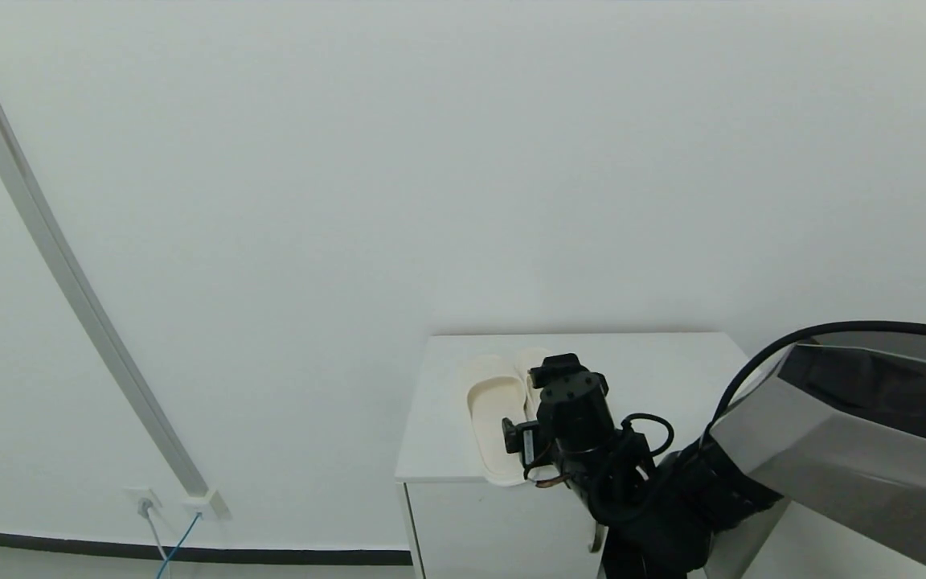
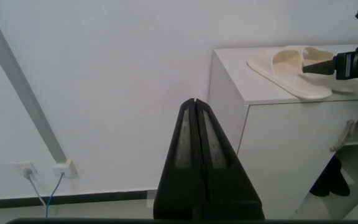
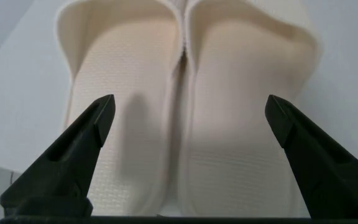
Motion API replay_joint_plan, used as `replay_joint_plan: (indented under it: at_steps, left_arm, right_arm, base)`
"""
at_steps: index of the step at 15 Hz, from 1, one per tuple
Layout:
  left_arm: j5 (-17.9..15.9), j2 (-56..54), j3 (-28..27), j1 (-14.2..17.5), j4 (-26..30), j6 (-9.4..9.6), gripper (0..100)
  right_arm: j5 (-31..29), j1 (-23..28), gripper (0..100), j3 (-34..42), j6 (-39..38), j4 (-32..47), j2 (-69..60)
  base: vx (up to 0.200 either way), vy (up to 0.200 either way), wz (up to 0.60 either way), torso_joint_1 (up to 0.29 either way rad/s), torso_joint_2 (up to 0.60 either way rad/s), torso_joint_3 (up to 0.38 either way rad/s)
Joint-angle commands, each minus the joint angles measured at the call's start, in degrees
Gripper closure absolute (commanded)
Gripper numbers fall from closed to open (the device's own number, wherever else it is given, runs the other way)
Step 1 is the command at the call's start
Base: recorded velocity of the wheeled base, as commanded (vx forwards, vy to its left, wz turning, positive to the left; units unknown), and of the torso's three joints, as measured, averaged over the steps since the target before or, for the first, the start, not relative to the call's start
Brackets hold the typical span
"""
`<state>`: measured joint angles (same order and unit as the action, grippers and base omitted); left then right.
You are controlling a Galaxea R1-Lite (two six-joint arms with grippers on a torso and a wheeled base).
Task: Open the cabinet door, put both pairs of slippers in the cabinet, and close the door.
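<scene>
Cream slippers [image 1: 497, 418] are lying as a pair, side by side and touching, on top of the white cabinet [image 1: 672, 370]. Their long axis is running from the cabinet's front edge toward the wall. Toes are pointing at the wall, and the heels are sitting at the front edge, slightly overhanging it. The right end effector [image 3: 189, 112] is hanging at the heel end with its fingers wide apart, one fingertip over each slipper, so the pair is reaching out past them and gripped by neither. The slippers are extending straight ahead of it, with its approach line matching their long axis. A closing squeeze across both heels looks like the coming move, and it is turning on the fingers staying outside both outer edges. The left end effector [image 2: 196, 137] is sitting low and well off to the cabinet's left, fingers pressed together and holding nothing, so the right arm is plainly the nearer one. Beside the door handle [image 2: 344, 134] the cabinet interior is showing, so the door is looking open. A dark shape [image 2: 331, 177] is resting low inside, possibly the other pair, though I cannot tell.
</scene>
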<state>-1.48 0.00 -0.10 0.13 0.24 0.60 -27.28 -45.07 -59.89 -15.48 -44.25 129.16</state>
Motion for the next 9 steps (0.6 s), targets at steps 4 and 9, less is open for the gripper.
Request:
replay_joint_plan:
  at_steps: [4,9]
  left_arm:
    - [0.1,0.0,0.0,0.0,0.0,0.02,100]
    - [0.4,0.0,0.0,0.0,0.0,0.02,100]
  right_arm:
    - [-0.1,2.1,0,-5.5,1.3,-0.1,4.3]
    - [-0.1,2.6,0,-9.8,1.3,-0.2,7.5]
  base:
    - [0.000,0.000,0.00,0.000,0.00,0.000]
    - [0.000,0.000,0.00,0.000,0.00,0.000]
